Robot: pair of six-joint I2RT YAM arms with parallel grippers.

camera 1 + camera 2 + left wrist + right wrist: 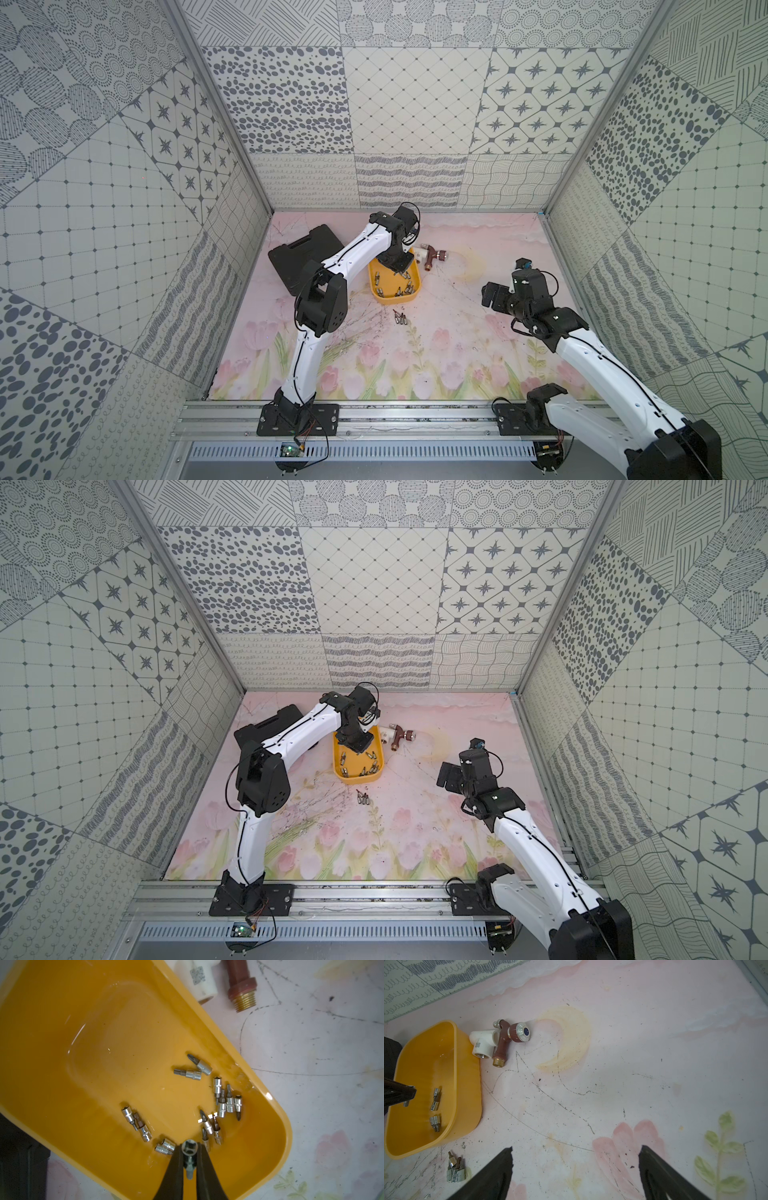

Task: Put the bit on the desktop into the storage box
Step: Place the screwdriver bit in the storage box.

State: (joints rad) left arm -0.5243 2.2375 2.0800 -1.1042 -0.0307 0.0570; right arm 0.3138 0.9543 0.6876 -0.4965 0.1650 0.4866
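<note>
- Roughly a dozen small silver steel bits lie inside the shallow yellow plastic storage box.
- The left claw is clamped on one more silver bit above the box floor, not yet released.
- A small cluster of bits is left on the pale pink flowered desk, just beside the box.
- The right claw hangs wide apart and empty, well away from the box.
</note>
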